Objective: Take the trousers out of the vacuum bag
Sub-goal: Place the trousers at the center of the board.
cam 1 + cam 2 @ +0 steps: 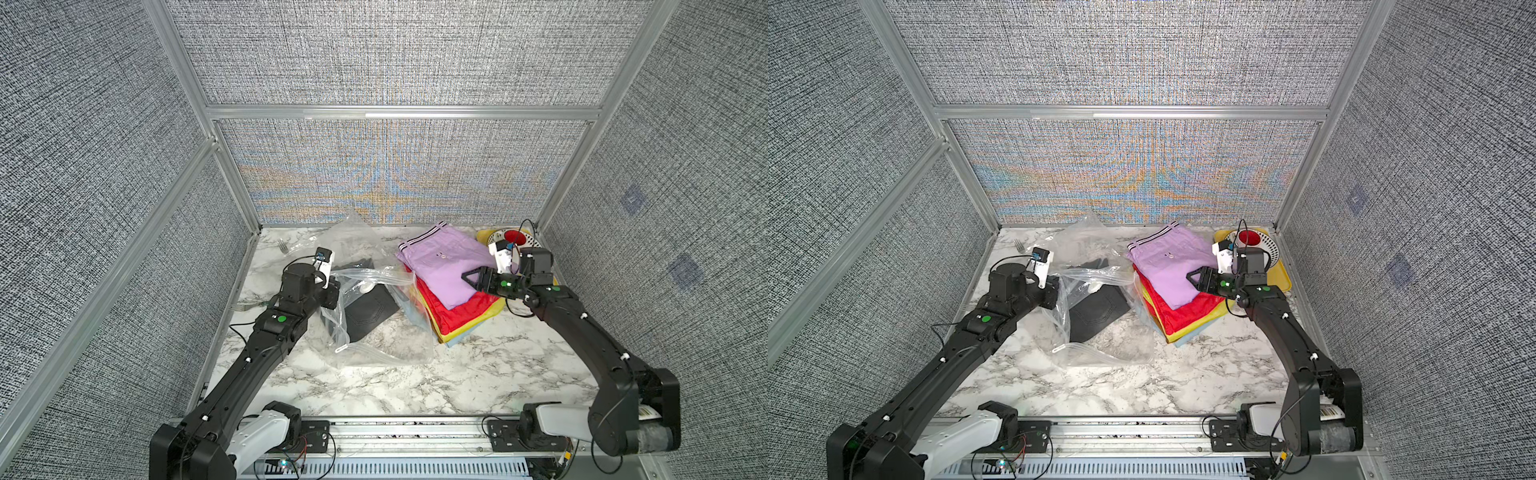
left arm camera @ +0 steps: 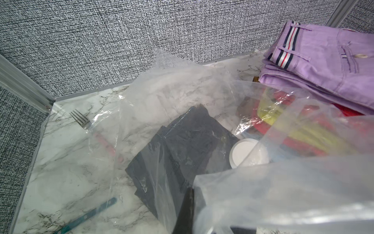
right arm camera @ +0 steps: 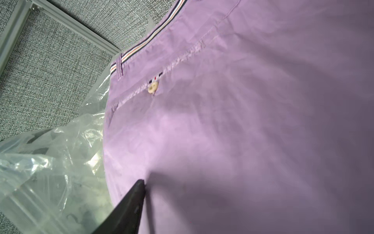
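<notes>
Film of the vacuum bag (image 1: 374, 345) is pinched by the closed left gripper (image 1: 334, 293); dark grey denim trousers (image 1: 368, 309) are seen just ahead of it, inside the bag. Outside, lilac trousers (image 1: 440, 270) are laid beneath the right gripper (image 1: 471, 279), jaws parted; if film slips, the mouth may collapse over the denim.

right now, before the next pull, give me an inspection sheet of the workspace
surface: marble table, no spills seen
job's things: vacuum bag crumpled, dark grey trousers inside; lilac trousers top a red, yellow, blue stack by it
clutter: fork, far left corner; yellow tray, far right corner
grippers: left gripper shut on the bag; right gripper open over the lilac pair
cables: black cable looping at the right wrist
surroundings: grey panels, nothing else seen
</notes>
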`<state>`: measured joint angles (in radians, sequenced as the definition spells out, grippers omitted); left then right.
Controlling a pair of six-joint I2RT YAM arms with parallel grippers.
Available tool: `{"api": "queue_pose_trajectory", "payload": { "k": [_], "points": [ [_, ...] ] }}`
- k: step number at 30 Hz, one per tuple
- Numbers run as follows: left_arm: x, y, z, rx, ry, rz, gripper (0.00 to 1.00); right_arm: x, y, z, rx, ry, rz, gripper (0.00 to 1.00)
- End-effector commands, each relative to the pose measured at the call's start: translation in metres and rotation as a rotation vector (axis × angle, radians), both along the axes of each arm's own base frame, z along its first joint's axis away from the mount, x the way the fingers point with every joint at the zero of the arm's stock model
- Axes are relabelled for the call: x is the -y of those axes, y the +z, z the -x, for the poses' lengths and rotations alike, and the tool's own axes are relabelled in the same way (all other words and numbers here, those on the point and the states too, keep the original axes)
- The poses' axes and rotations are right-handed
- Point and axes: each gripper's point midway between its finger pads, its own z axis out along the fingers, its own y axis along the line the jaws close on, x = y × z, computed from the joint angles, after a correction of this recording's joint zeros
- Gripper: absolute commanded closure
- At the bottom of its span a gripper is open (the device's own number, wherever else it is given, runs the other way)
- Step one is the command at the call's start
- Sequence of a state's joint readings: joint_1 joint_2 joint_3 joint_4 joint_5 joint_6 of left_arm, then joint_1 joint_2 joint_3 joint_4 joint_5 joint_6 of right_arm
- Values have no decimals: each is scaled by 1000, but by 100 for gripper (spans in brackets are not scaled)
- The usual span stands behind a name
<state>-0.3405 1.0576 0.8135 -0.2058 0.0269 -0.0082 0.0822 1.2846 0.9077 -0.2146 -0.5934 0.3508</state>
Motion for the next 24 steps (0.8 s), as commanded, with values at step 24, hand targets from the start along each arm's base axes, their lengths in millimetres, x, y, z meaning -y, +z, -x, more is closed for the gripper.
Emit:
{"api": "queue_pose_trajectory", "payload": {
  "k": [24],
  "points": [
    [9,9,1,16,-41,39,100,-65,-4,49,109,240,-53,26]
  ]
}}
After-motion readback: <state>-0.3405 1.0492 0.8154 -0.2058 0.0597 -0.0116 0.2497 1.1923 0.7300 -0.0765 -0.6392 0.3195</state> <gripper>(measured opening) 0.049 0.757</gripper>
